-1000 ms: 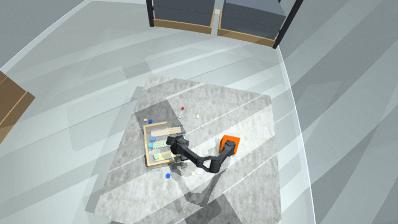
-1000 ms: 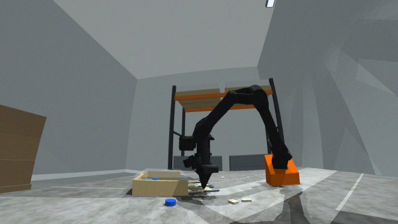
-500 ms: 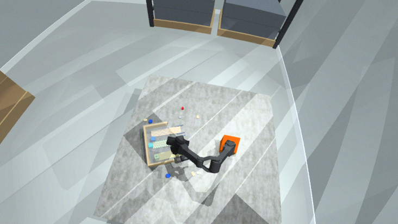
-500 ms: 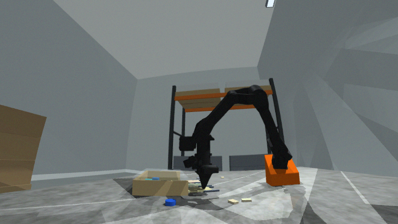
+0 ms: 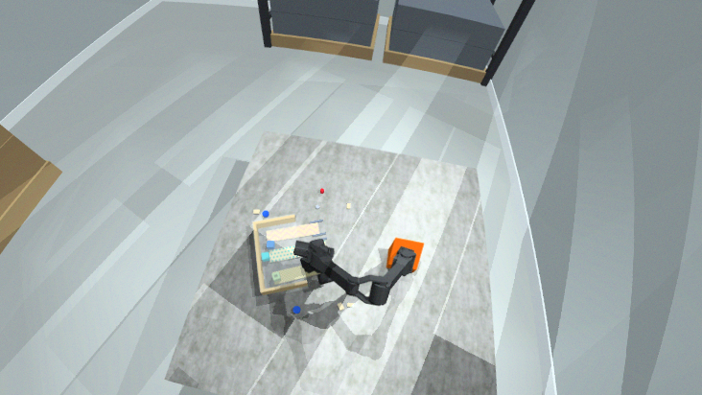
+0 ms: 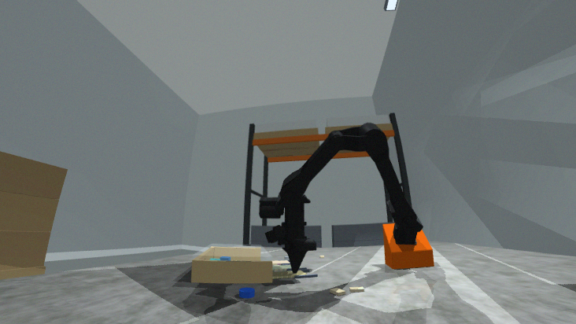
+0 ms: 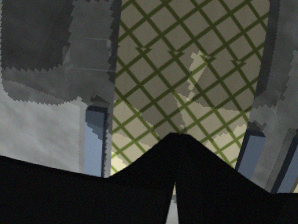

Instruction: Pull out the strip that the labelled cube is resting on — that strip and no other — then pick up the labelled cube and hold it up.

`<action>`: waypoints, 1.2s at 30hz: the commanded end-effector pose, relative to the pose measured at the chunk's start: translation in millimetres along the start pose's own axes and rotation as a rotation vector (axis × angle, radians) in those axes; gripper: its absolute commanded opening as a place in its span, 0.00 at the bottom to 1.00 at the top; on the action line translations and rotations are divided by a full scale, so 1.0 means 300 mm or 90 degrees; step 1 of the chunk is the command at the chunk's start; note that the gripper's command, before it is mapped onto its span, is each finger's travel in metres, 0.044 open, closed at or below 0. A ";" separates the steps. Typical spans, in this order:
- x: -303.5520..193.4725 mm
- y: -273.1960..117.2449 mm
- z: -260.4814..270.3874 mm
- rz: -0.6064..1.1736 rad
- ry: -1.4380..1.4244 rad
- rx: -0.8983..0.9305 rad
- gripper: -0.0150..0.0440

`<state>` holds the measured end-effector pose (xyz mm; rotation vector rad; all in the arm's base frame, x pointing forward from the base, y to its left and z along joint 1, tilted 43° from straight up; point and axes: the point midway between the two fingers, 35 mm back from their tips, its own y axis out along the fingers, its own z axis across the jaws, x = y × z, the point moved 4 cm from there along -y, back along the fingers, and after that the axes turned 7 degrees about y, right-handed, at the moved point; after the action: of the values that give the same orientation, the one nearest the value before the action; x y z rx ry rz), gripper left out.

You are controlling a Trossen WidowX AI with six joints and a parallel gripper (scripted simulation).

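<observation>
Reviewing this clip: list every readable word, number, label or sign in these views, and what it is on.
No text is readable in any view.
Green cube on the crosshatched strip: a faint mark on top, too small to read.
The strips carry patterns only: crosshatch, dots.
</observation>
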<state>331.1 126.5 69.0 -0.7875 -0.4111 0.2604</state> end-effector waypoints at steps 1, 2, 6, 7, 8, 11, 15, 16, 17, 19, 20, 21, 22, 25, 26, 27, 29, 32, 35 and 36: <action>0.000 0.005 0.001 0.000 0.002 0.000 0.25; 0.001 0.006 0.001 0.000 0.002 0.000 0.25; 0.001 0.007 0.000 0.000 0.002 0.000 0.25; 0.001 0.007 0.000 0.000 0.002 0.000 0.25; 0.001 0.008 0.000 0.000 0.002 0.000 0.25; 0.002 0.009 0.000 0.000 0.002 0.000 0.25; 0.002 0.010 0.000 0.000 0.002 0.000 0.25; 0.003 0.010 -0.001 0.000 0.002 0.000 0.25; 0.003 0.011 -0.001 0.000 0.002 0.000 0.25; 0.002 0.011 -0.001 0.000 0.002 0.000 0.25; -0.001 0.011 -0.001 0.000 0.002 0.000 0.25; -0.004 0.011 -0.002 0.000 0.002 0.000 0.25; -0.009 0.011 -0.003 0.001 0.002 0.000 0.25; -0.025 0.011 -0.005 0.001 0.002 0.000 0.25; -0.030 0.011 -0.005 0.001 0.002 0.000 0.25; -0.035 0.011 -0.006 0.001 0.002 0.000 0.25; -0.045 0.012 -0.007 0.001 0.002 0.000 0.25; -0.061 0.012 -0.009 0.001 0.002 0.000 0.25; -0.076 0.013 -0.011 0.001 0.002 0.000 0.25; -0.082 0.013 -0.011 0.001 0.002 0.000 0.25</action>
<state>318.9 119.4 63.3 -0.7890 -0.4139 0.2485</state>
